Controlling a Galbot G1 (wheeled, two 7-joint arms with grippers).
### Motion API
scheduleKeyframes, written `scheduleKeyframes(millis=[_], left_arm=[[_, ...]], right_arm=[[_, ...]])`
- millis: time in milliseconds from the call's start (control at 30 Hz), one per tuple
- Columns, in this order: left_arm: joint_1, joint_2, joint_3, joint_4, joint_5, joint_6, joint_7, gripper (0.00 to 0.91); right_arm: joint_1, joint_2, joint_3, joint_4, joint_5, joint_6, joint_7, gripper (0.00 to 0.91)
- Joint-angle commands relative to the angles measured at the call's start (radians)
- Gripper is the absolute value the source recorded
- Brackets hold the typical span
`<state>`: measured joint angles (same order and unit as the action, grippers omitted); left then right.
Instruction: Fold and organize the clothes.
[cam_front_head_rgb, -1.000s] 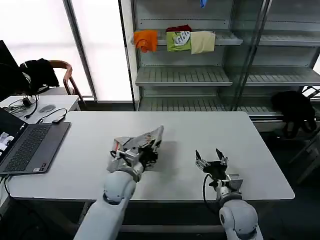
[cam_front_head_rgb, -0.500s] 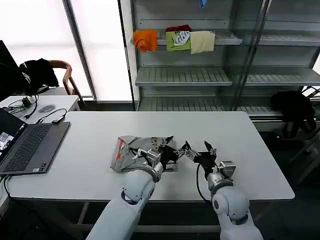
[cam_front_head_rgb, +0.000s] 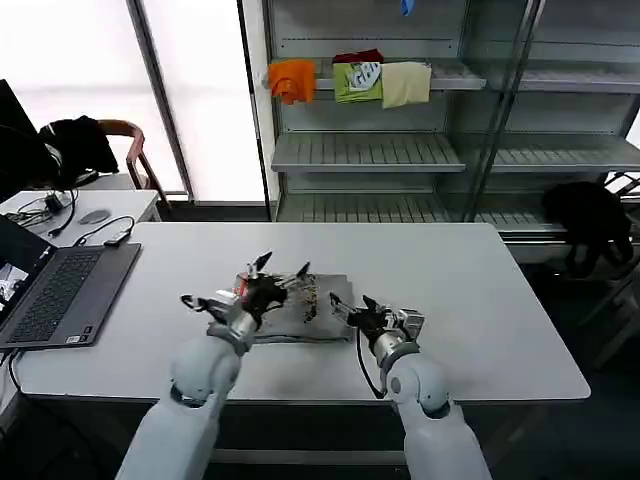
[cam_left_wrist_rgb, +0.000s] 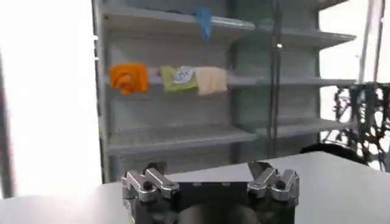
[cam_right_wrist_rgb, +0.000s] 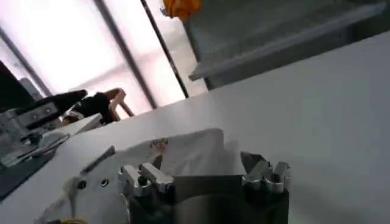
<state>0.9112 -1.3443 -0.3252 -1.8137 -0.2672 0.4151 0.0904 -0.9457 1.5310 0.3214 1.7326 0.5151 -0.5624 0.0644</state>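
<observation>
The folded shirt (cam_front_head_rgb: 296, 305) lies crosswise between both grippers. The right gripper (cam_front_head_rgb: 352, 312), spread and empty, is nearer, at its right edge; the left gripper (cam_front_head_rgb: 262, 281), likewise spread and empty, is over its left part.

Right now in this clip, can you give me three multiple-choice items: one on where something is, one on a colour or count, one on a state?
1. Where does the grey shirt lie?
A. On the white table, between the two end effectors
B. On the shelf
C. On the laptop

2. How many folded garments sit on the shelf?
A. One
B. Three
C. Five

3. How is the left end effector?
A. Shut on the shirt
B. Open, holding nothing
C. Shut on a cable

Answers: 1 A, the shirt rests on the table, with the right end effector beside it. 2 B, orange, green and beige. 3 B, its fingers stand apart with nothing between.
</observation>
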Motion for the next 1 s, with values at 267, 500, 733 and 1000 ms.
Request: scheduleKeyframes(millis=[267,500,733,1000], left_arm=[[0.033,0.147,-0.394,-0.026,-0.214,-0.020,0.009,0.907],[0.051,0.130,-0.406,-0.005,-0.211,-0.020,0.009,0.907],[0.072,0.135,-0.417,-0.003,-0.207,-0.016,0.014,0.907],[0.070,0.138,-0.403,-0.007,-0.187,-0.012,0.021,0.907]], right_arm=[[-0.045,-0.079,-0.002,0.216,0.004,-0.020,0.028,0.907],[-0.067,-0.074,-0.026,0.167,-0.099,-0.018,0.003,0.907],[-0.045,-0.040,-0.035,0.096,-0.171,-0.018,-0.006,0.907],[-0.011,-0.018,-0.039,-0.006,-0.193,-0.017,0.006,0.907]])
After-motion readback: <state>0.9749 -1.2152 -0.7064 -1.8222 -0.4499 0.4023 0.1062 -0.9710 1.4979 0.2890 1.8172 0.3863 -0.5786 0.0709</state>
